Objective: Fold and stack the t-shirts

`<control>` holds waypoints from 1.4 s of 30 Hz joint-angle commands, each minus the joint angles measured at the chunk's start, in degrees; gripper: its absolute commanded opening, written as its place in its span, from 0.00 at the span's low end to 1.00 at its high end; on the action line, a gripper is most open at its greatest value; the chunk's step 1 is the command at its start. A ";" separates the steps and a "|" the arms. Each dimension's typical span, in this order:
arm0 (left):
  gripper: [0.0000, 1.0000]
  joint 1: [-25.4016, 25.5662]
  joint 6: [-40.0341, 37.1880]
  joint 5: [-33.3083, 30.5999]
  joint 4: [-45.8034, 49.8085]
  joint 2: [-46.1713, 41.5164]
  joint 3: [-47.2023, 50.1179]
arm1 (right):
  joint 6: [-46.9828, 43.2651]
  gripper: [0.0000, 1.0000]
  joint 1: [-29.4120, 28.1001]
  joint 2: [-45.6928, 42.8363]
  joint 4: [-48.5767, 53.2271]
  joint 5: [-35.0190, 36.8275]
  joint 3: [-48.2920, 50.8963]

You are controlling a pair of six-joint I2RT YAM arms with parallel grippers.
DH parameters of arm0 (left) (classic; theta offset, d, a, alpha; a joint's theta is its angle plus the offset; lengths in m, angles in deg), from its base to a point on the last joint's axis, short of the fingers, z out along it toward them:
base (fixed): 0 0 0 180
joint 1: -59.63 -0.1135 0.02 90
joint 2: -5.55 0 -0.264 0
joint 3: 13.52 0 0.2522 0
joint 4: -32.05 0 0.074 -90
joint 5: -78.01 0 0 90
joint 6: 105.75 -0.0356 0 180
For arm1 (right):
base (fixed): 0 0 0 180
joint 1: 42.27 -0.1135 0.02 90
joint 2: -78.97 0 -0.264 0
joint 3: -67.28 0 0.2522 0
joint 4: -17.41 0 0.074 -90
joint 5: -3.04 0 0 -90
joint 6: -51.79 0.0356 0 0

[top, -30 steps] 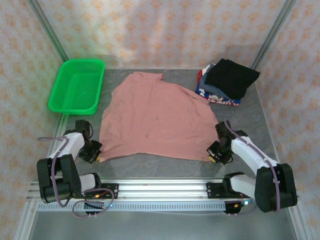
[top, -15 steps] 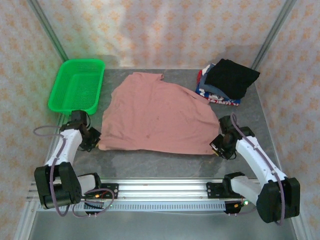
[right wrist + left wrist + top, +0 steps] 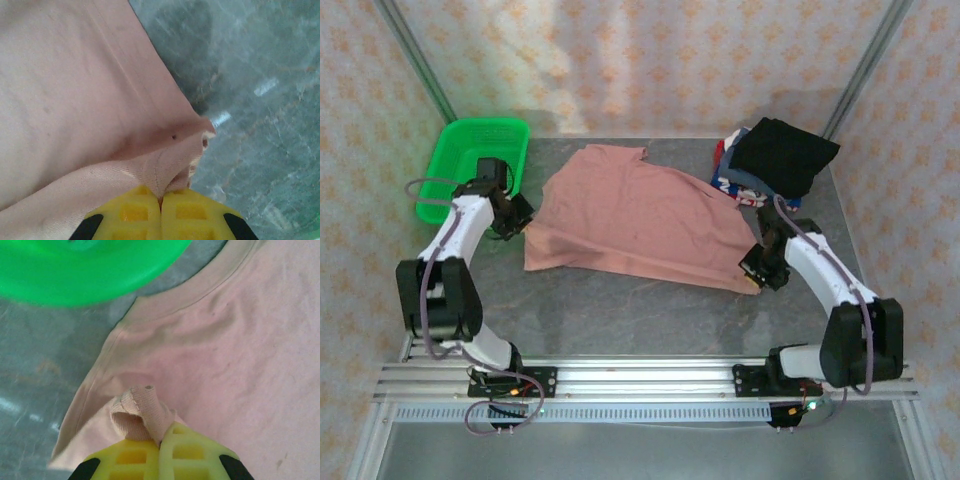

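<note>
Two closed pincers are clamping the dusty-pink cloth t-shirt (image 3: 640,220) that is lying on the grey stone-patterned table (image 3: 650,315). The left gripper (image 3: 520,212) is pinching its corner beside the green plastic mesh basket (image 3: 470,170). The right gripper (image 3: 752,275) is gripping the opposite corner, below the stack of folded shirts (image 3: 778,160).

A dusty-pink cloth t-shirt (image 3: 630,225) is covering the middle of the grey stone-patterned tabletop (image 3: 640,320). A green plastic mesh basket (image 3: 465,160) is blocking the far left corner, and a stack of folded t-shirts with a black one on top (image 3: 782,155) is filling the far right corner. The white-and-black left arm (image 3: 455,235) is reaching along the left edge, the matching right arm (image 3: 825,280) along the right edge. A broad bare strip is lying open along the near edge, a narrower one along the far edge between basket and stack.
</note>
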State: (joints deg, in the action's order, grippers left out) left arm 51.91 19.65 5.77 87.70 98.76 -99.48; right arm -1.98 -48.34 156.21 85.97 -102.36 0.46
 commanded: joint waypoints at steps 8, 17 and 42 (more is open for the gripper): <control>0.00 2.42 -8.81 -2.25 4.30 13.93 -17.08 | -9.34 0.00 2.37 12.12 1.01 3.97 -10.57; 0.00 4.29 -13.34 -2.60 8.36 24.54 -28.23 | -12.33 0.00 2.64 19.17 0.52 5.27 -14.56; 0.65 3.40 -6.03 5.98 1.42 3.57 -5.84 | -14.92 0.78 -4.89 -0.14 -6.41 -11.47 -8.83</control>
State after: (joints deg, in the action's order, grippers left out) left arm 56.47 14.23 11.62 87.96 103.20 -112.29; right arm -15.77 -49.54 156.14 79.66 -108.15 -12.28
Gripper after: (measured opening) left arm 0.655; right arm 0.777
